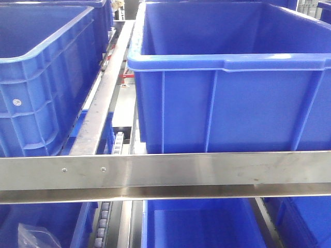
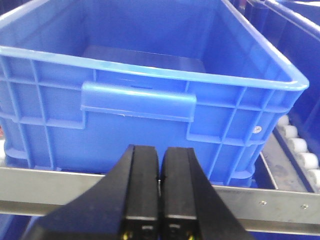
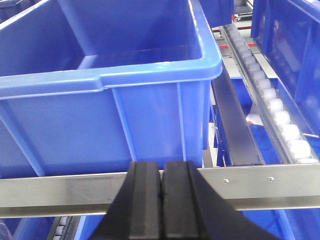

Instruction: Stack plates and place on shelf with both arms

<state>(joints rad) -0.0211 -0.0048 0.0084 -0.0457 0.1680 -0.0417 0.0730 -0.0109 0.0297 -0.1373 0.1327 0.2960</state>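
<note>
No plate shows in any view. The shelf is a brushed steel rack; its front beam [image 1: 170, 173] crosses the front view and also shows in the left wrist view [image 2: 280, 205] and the right wrist view [image 3: 60, 192]. My left gripper [image 2: 159, 165] is shut and empty, in front of the beam and a blue crate [image 2: 140, 75]. My right gripper [image 3: 161, 172] is shut and empty, in front of the beam and another blue crate [image 3: 100, 90]. Neither gripper shows in the front view.
Two large blue crates [image 1: 227, 77] [image 1: 41, 77] stand on the upper level, split by a steel rail [image 1: 103, 98]. White roller rails [image 3: 275, 110] [image 2: 300, 150] run beside the crates. More blue crates [image 1: 196, 222] sit on the level below.
</note>
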